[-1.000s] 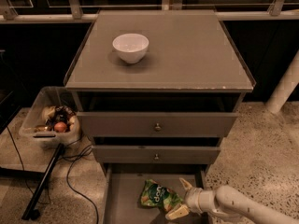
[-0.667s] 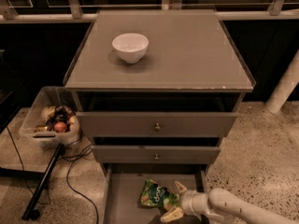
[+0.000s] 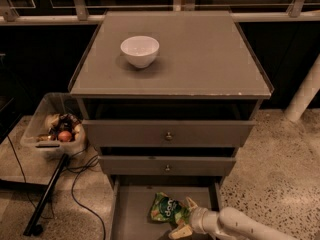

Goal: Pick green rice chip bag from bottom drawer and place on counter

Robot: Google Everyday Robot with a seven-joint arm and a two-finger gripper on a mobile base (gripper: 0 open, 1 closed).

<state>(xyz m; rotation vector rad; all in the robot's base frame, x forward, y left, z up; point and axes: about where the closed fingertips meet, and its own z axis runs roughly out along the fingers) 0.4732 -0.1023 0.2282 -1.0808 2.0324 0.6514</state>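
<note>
The green rice chip bag (image 3: 166, 208) lies flat on the floor of the pulled-out bottom drawer (image 3: 131, 215), right of its middle. My gripper (image 3: 184, 217) reaches in from the lower right on a white arm, low over the drawer floor. It is open, with one tan finger (image 3: 190, 203) past the bag's far right corner and the other finger (image 3: 180, 231) at its near right corner, so the bag's right end lies between them. The counter (image 3: 200, 59) is the flat grey-brown cabinet top above.
A white bowl (image 3: 140, 50) stands on the counter's left half. The two upper drawers (image 3: 169, 133) with metal knobs stick out partly above the bottom drawer. A clear bin of items (image 3: 54, 130) and a black cable and pole lie on the floor at left.
My gripper has moved left along the drawer until its fingers straddle the bag's right end. The bag has not moved.
</note>
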